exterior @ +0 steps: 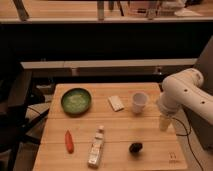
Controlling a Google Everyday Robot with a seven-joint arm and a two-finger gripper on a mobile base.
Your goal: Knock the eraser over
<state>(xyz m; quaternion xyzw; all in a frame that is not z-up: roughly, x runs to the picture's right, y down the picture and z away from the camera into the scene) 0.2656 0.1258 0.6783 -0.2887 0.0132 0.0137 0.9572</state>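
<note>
The eraser [135, 147] is a stubby dark lump on the wooden table [115, 125], near the front edge and right of centre. My gripper [164, 123] hangs from the white arm [186, 92] at the table's right side. It points down well above the tabletop, behind and to the right of the eraser and clear of it. It holds nothing that I can see.
A white cup [139, 102] stands just left of the arm. A flat whitish piece [115, 103] lies beside the cup and a green bowl [76, 100] sits at the back left. A lying bottle [96, 146] and a red-orange vegetable [69, 141] are left of the eraser.
</note>
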